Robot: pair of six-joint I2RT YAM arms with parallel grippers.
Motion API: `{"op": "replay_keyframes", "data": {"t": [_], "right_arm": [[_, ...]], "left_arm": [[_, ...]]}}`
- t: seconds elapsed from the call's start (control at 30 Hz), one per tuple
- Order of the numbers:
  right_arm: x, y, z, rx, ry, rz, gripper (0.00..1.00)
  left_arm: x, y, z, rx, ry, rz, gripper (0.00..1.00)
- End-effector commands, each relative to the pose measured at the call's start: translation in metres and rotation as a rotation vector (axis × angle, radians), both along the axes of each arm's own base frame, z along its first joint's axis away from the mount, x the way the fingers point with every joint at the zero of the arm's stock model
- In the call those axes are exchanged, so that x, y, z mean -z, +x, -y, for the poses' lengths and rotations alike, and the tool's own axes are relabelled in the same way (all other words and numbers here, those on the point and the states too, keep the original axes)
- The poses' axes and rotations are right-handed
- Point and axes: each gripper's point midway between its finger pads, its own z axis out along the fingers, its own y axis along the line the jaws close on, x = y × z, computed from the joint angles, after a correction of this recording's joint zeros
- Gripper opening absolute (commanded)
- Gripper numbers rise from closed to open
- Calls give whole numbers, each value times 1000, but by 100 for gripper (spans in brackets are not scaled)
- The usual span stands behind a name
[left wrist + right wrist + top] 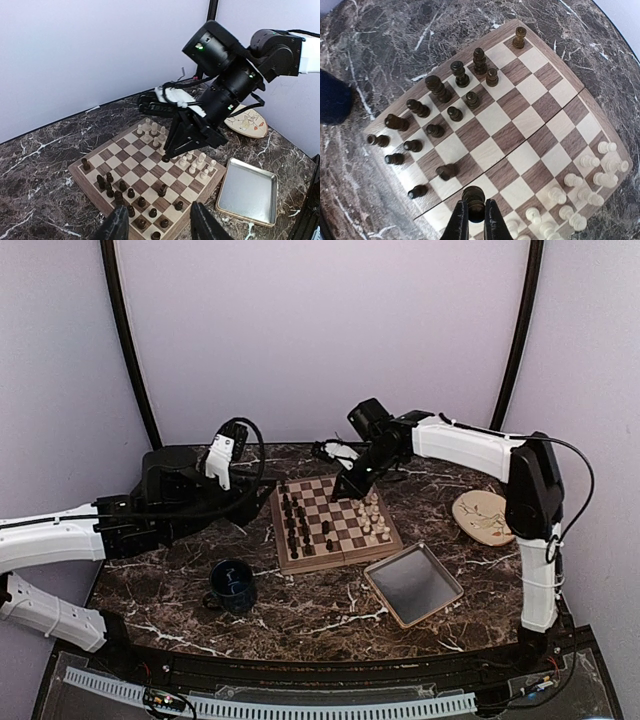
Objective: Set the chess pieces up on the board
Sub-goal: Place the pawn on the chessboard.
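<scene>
The board (333, 562) lies mid-table, with dark brown chess pieces (298, 525) crowded on its left side and cream-white chess pieces (372, 520) on its right. My right gripper (475, 205) is shut on a dark piece (473, 194) and holds it just above the board's far middle squares, beside the cream pieces (200, 162). One dark knight (162, 190) stands apart from its set. My left gripper (160, 227) hovers over the board's dark-side edge, open, with nothing between its fingers (117, 226).
A dark blue mug (233, 585) stands in front of the board on the left. A grey rectangular tray (413, 583) lies at the board's near right corner, and a round beige plate (485, 515) sits further right by the right arm's column.
</scene>
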Motion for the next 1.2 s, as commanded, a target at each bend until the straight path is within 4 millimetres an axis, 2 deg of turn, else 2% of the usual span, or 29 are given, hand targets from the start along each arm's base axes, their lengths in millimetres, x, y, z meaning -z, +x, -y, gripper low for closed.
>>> {"op": "replay_keyframes", "data": {"t": [0.0,0.2,0.4,0.53,0.6,0.73,0.9,0.97,1.07,1.17], "right_arm": [[20,21,-15,12,-104,81,5],[46,26,-41,-20,-159,89,5],[67,27,-55,-34,-189,89,7],[67,31,-57,-24,-192,94,22],[59,32,-57,-18,-180,102,25],[31,31,-58,-15,-128,118,29],[-13,23,-48,-16,-51,122,30],[-32,20,-35,-6,-24,124,30],[-59,11,-7,7,34,112,30],[-68,-5,31,27,74,106,30]], "left_arm": [[22,-3,-22,-61,26,-60,45],[36,-6,-32,-77,24,-97,45],[44,-8,-37,-82,31,-117,45],[49,-6,-38,-84,48,-130,46],[50,-1,-38,-84,56,-141,47],[53,11,-32,-46,81,-202,48],[66,31,-9,48,181,-297,47],[79,38,6,97,239,-354,46],[85,49,26,147,291,-391,44],[97,61,44,184,333,-433,41]]}}
